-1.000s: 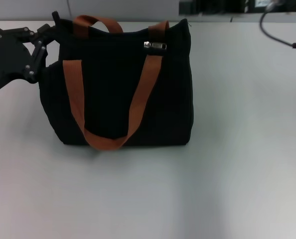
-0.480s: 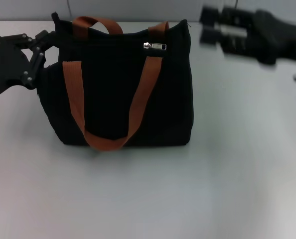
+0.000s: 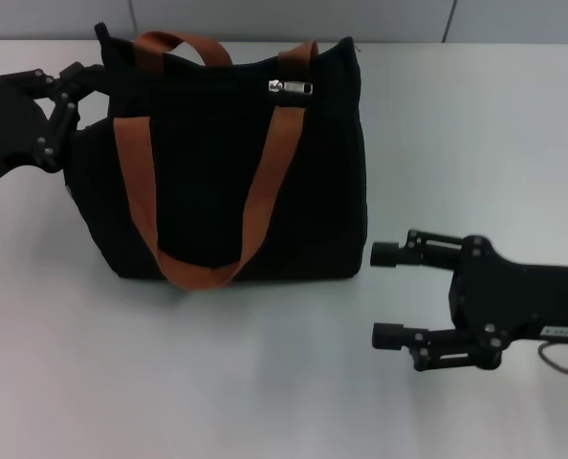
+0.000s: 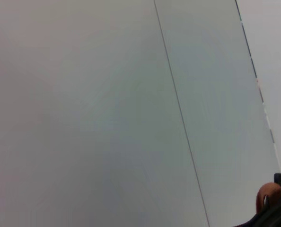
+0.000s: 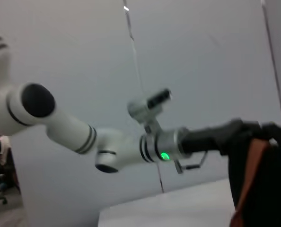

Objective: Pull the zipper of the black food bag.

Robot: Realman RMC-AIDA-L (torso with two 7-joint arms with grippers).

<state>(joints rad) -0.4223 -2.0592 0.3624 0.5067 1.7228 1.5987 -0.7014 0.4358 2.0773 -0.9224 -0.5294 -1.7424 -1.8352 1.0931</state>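
While the left hand (image 3: 74, 81) grips the black food bag's (image 3: 217, 182) left top corner on the counter (image 3: 265, 382), the right hand (image 3: 387, 295), spread open low beside it, must move to the bag's lower right corner.

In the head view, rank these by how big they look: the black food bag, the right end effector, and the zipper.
1. black food bag, by far the largest.
2. right end effector, open above the table beside the bag; it sits nearer the camera, so it may look bigger than it really is.
3. zipper, the smallest.
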